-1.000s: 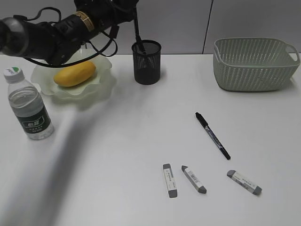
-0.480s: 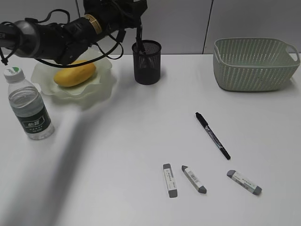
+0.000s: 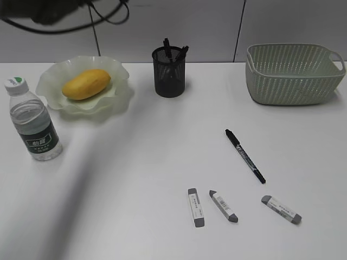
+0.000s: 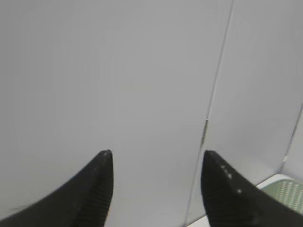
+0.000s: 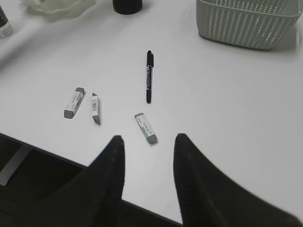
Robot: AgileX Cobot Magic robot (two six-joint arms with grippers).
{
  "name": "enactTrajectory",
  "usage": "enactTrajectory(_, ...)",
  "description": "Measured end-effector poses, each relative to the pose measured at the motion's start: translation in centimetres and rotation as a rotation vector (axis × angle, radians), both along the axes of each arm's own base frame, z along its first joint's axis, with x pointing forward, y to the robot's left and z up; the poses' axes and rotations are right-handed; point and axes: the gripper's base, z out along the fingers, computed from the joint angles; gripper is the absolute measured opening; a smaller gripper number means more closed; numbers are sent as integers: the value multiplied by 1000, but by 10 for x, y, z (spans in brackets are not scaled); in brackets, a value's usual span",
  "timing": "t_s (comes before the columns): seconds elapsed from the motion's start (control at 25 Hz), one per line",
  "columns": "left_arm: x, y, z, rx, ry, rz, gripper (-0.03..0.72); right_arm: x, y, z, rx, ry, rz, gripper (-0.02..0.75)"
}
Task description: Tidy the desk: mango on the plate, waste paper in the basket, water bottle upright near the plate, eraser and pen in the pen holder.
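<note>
While the right fingers (image 5: 147,144) hang parted and empty above the bench's (image 3: 135,162) near edge, three erasers (image 5: 145,127) lie just beyond them, with the pen (image 5: 149,75) farther out. Behind stand the pen holder (image 3: 169,71) and basket (image 3: 293,76). The left fingers (image 4: 156,163), spread and empty, face the wall, well above everything.

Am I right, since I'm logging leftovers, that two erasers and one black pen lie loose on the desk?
Not quite: three erasers lie loose, as the exterior view shows. One black pen does lie on the desk.
</note>
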Motion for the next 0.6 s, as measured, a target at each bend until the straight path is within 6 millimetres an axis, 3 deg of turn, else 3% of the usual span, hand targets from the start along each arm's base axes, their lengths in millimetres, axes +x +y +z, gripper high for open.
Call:
enactTrajectory(0.08, -18, 13, 48, 128, 4, 103, 342, 0, 0, 0, 0, 0, 0, 288)
enactTrajectory(0.16, -36, 32, 68, 220, 81, 247, 253, 0, 0, 0, 0, 0, 0, 288)
enactTrajectory(0.24, -68, 57, 85, 275, 156, 362, 213, 0, 0, 0, 0, 0, 0, 287)
enactTrajectory(0.36, -118, 83, 77, 332, 273, 425, 197, 0, 0, 0, 0, -1, 0, 287)
enactTrajectory(0.6, -242, 131, 46, 467, 640, 424, 195, 0, 0, 0, 0, 0, 0, 287)
